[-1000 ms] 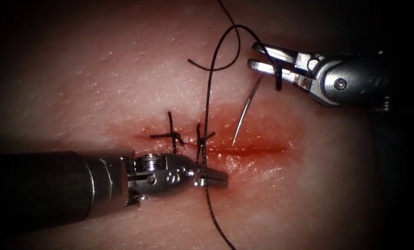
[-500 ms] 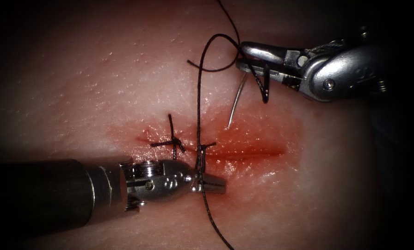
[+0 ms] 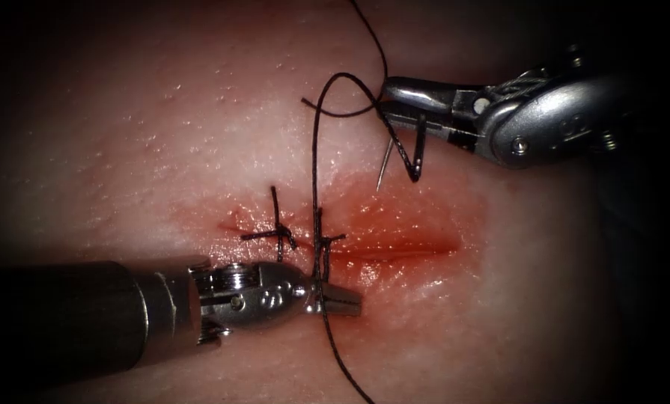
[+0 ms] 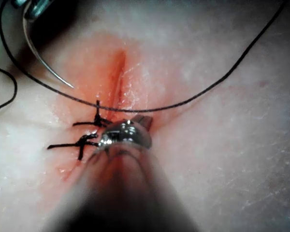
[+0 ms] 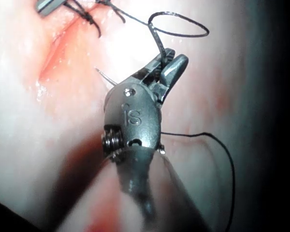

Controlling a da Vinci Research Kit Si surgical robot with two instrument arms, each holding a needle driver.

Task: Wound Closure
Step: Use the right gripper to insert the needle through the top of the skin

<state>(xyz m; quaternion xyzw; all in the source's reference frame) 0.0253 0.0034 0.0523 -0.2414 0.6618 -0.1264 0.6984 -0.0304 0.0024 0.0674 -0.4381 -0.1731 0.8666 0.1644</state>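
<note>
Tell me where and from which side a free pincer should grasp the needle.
Likely mid-curve, from the cut side below. The right pincer already clamps the needle near its thread end; its point hangs free above the tissue, leaving the middle exposed. The left pincer holds nothing.

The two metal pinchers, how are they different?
The left tool lies low beside the cut, jaws shut and empty near a stitch. The right tool is up above the cut, holding the needle, whose tip is out of the tissue. Both are shiny metal with two jaws, but only the right one grips something.
</note>
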